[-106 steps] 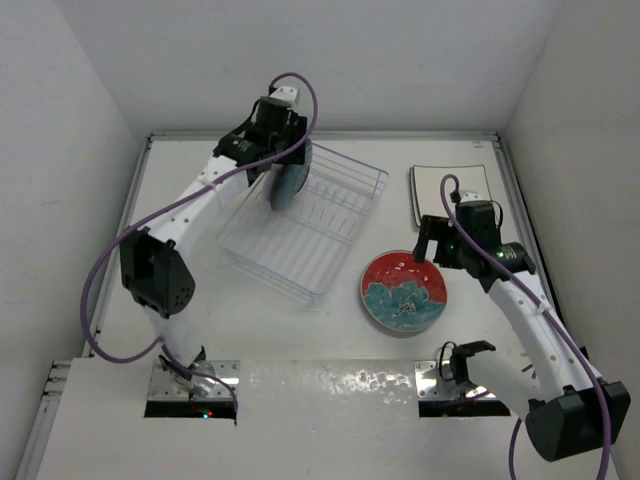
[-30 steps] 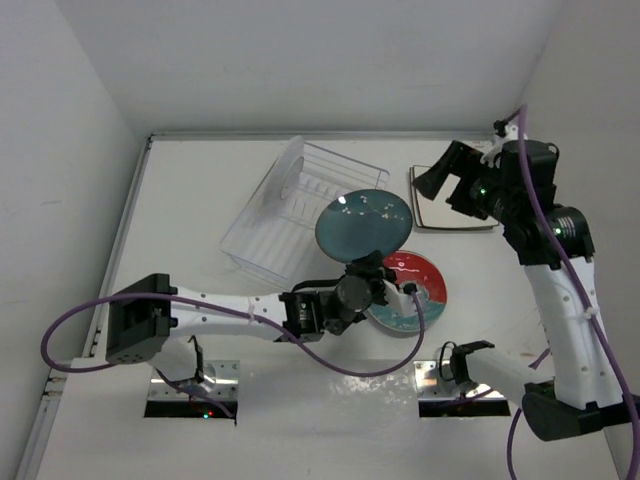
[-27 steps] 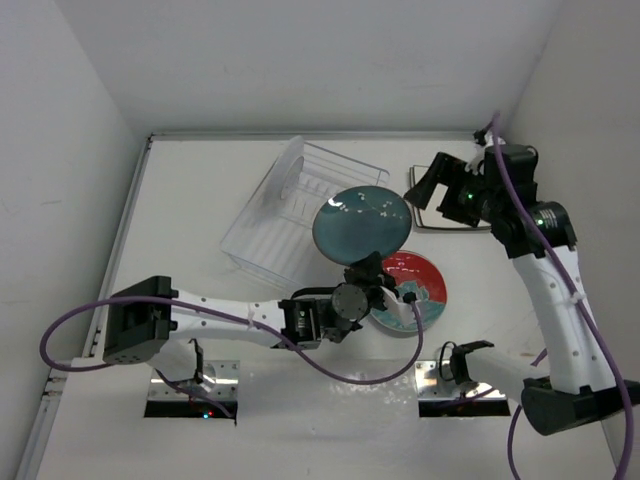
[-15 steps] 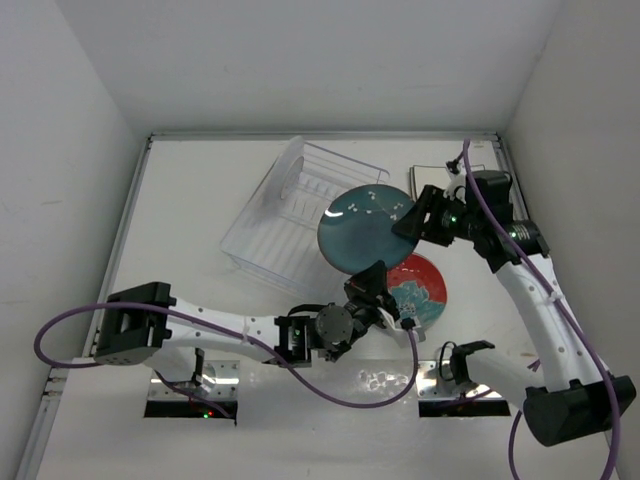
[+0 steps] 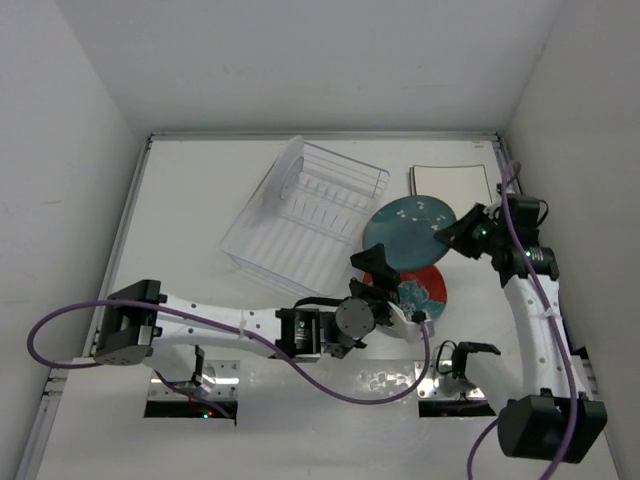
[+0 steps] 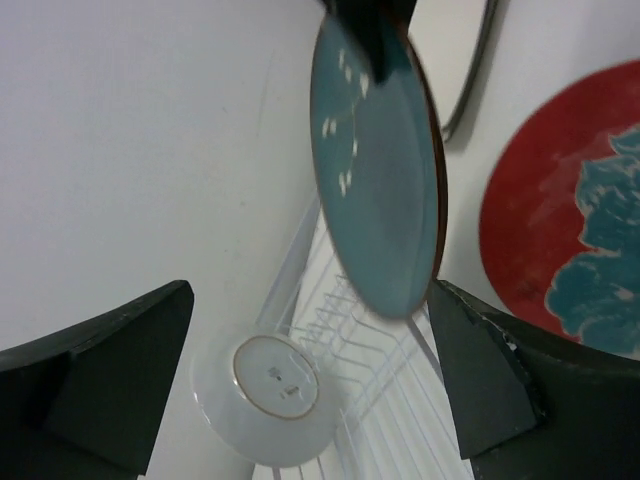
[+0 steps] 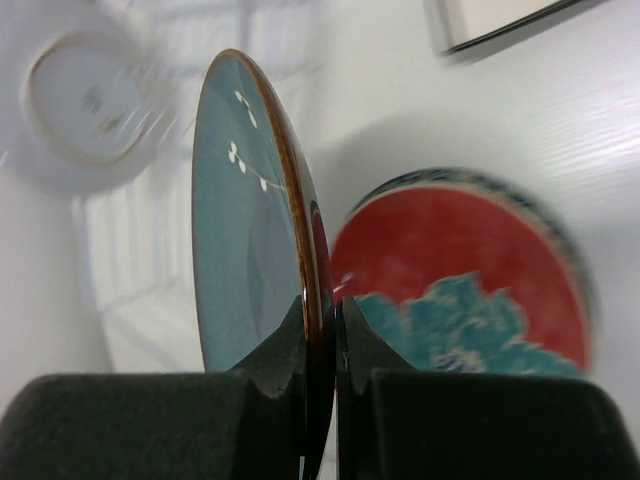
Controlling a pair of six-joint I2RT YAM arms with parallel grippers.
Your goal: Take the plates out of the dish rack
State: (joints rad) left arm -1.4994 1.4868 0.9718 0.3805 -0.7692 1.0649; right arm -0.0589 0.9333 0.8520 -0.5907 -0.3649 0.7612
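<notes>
1. The teal plate (image 7: 245,230) is held on edge, clear of the dish rack (image 5: 300,215), by the right gripper (image 7: 320,335). Its jaws are closed on a short stretch of the brown rim. With so small a bite on a glazed edge, the plate could swing or slide out if the wrist is turned quickly.
2. The left gripper (image 5: 378,275) is seen with its jaws spread wide and nothing held, just below the teal plate. No support is given by it, so the plate would not be caught if the right grip failed.
3. The red-and-teal floral plate (image 5: 420,292) lies flat on the table under the held plate. A drop or a hard lowering would bring glaze onto glaze, and a chip or crack could be caused. Whether the teal plate's lower edge touches it cannot be told from above.
4. The open left fingers (image 6: 115,370) are near both plates. The teal plate could be knocked if that arm is drawn upward rather than aside.
5. The square cream plates (image 5: 450,178) are stacked just beyond and could be struck by a wide swing.
6. A white plate (image 5: 283,175) leans at the rack's far end, so the unloading is judged unfinished. The rack looks light and could be dragged when that plate is pulled.
</notes>
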